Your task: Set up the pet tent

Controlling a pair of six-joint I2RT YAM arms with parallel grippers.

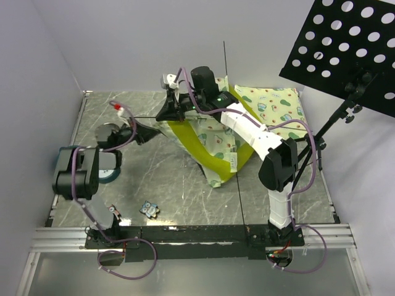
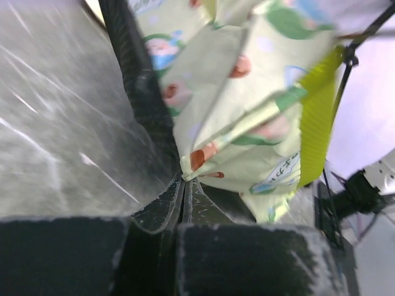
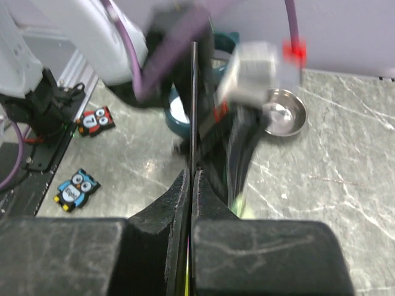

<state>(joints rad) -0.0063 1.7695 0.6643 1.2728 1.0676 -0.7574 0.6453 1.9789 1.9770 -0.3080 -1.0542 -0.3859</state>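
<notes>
Pet tent (image 1: pixel 217 147) lies slumped mid-table, lime panel showing, just in front of the flat mat (image 1: pixel 274 103); L gripper (image 2: pixel 184 200) is pinched tight on the patterned cream fabric (image 2: pixel 145 105) at the tent's left edge; R gripper (image 3: pixel 190 185) is clamped on a thin pole (image 3: pixel 193 105) over the tent's far-left corner; steel bowl (image 3: pixel 282 113) & owl toy (image 1: pixel 149 209) sit well apart from it.

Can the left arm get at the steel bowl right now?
Probably not without letting go. The steel bowl sits uncovered close beside the left gripper, with nothing visible between them, but its jaws are shut on the patterned cream fabric corner of the pet tent.
</notes>
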